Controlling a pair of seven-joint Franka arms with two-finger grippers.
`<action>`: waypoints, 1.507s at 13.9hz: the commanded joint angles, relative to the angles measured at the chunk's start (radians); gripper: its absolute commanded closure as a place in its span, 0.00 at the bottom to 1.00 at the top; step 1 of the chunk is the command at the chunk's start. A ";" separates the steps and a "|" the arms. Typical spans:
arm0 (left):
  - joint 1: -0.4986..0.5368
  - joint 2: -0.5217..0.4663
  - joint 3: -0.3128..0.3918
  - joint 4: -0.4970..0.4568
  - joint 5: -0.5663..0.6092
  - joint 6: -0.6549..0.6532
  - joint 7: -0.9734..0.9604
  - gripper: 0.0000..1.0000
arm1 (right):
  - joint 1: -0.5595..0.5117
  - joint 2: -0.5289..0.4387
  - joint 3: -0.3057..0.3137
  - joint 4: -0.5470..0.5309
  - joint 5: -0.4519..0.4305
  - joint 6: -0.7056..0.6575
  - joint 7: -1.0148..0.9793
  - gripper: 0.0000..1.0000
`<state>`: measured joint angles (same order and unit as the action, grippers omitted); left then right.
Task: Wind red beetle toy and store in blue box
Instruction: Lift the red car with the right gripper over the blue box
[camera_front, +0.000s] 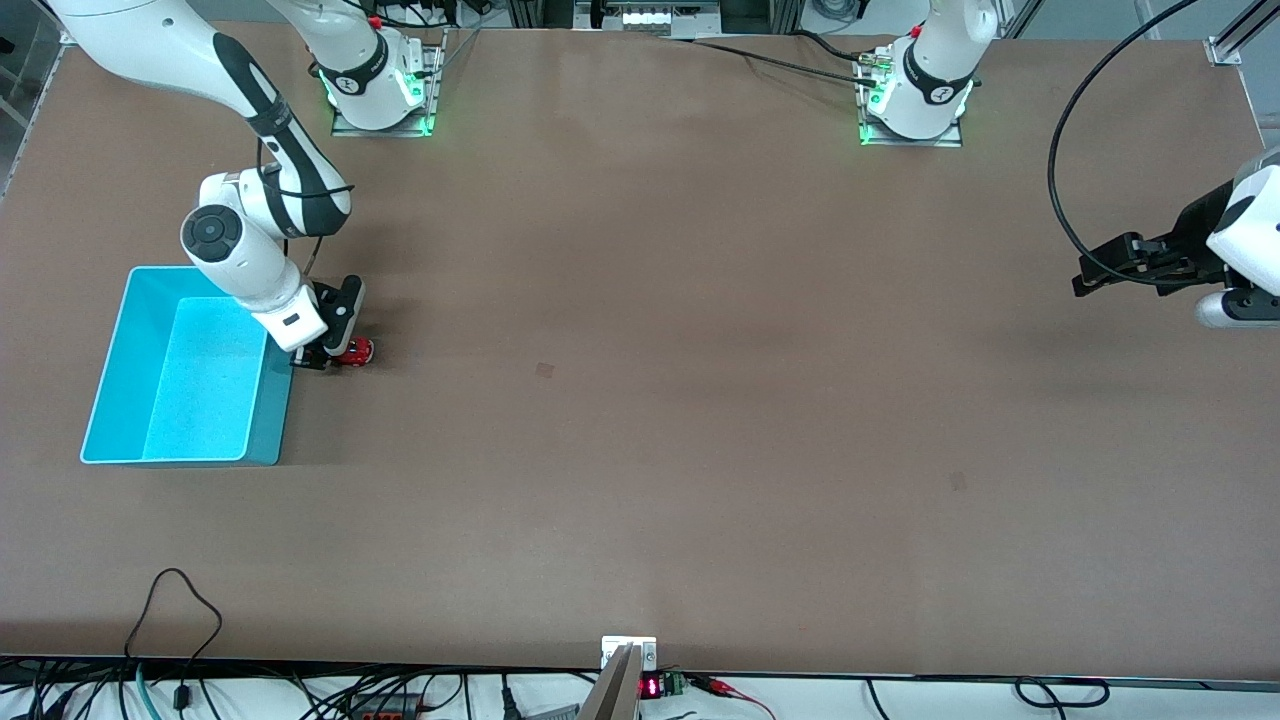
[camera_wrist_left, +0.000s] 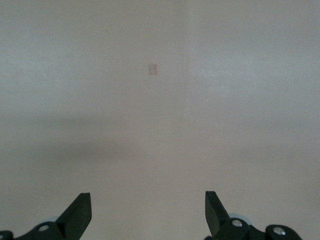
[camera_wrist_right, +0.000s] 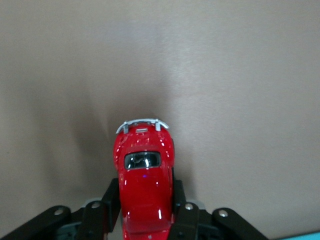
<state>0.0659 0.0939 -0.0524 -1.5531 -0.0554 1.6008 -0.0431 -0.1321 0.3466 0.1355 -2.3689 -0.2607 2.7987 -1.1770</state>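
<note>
The red beetle toy (camera_front: 354, 351) is at table level right beside the blue box (camera_front: 140, 400), toward the right arm's end of the table. My right gripper (camera_front: 335, 352) is shut on it. In the right wrist view the glossy red toy (camera_wrist_right: 145, 185) lies between the two black fingers (camera_wrist_right: 111, 200), which press on its sides, with its silvery bumper pointing away from the gripper. The blue box is open-topped and nothing shows inside it. My left gripper (camera_front: 1085, 280) is open and empty, held over the table near the left arm's end, where the arm waits; its fingers (camera_wrist_left: 80, 212) are wide apart.
The brown table (camera_front: 640, 400) carries a small dark mark (camera_front: 544, 370) near its middle and another (camera_front: 958, 481) toward the left arm's end. Cables (camera_front: 180, 600) lie at the edge nearest the front camera. A black cable (camera_front: 1055, 170) hangs by the left arm.
</note>
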 joint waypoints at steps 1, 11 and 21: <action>0.005 -0.025 -0.001 -0.027 0.017 0.008 -0.023 0.00 | -0.008 -0.064 0.021 0.011 -0.003 -0.043 0.171 1.00; 0.005 -0.034 0.002 -0.027 0.020 0.002 -0.018 0.00 | 0.015 -0.288 -0.167 0.183 0.086 -0.473 0.928 1.00; 0.002 -0.045 -0.010 -0.028 0.014 0.007 -0.018 0.00 | -0.029 -0.005 -0.297 0.177 0.195 -0.274 1.037 1.00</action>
<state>0.0665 0.0713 -0.0572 -1.5562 -0.0543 1.6009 -0.0535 -0.1479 0.3175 -0.1712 -2.2013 -0.0803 2.5053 -0.1522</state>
